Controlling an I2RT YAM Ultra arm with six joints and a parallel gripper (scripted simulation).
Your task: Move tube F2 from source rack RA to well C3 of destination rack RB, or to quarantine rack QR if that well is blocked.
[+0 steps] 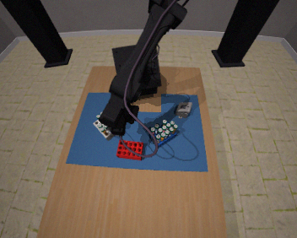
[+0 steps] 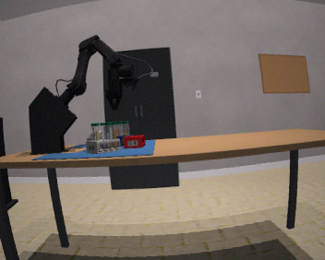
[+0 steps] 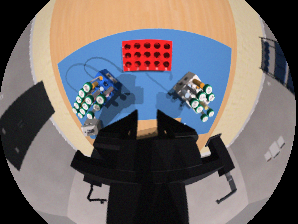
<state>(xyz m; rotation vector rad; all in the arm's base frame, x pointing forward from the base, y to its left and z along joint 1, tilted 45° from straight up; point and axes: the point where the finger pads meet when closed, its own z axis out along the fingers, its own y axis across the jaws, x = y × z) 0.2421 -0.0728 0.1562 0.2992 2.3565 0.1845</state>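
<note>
My gripper [image 3: 147, 113] [image 2: 114, 107] is partly open, with nothing between its fingers, high above the mat. The blue rack RA [image 3: 116, 80] [image 1: 170, 139] is at the left in the wrist view, turned at an angle, with several green-rimmed, white-topped tubes [image 3: 86, 87]. The white rack RB [image 3: 187, 80] [image 1: 109, 136] [image 2: 110, 148] is at the right, also angled, with several tubes [image 3: 208, 90] at its near side. The red rack QR [image 3: 142, 59] [image 1: 129, 157] [image 2: 140, 143] shows only empty wells. Tube labels and the inside of well C3 cannot be made out.
The grey button box [image 3: 91, 127] [image 1: 184, 110] is on my side of the blue rack; whether its lamp is lit cannot be told. The racks stand on the blue mat [image 1: 91, 156] on the wooden table [image 1: 129, 202]. The arm partly hides the white rack in the top view.
</note>
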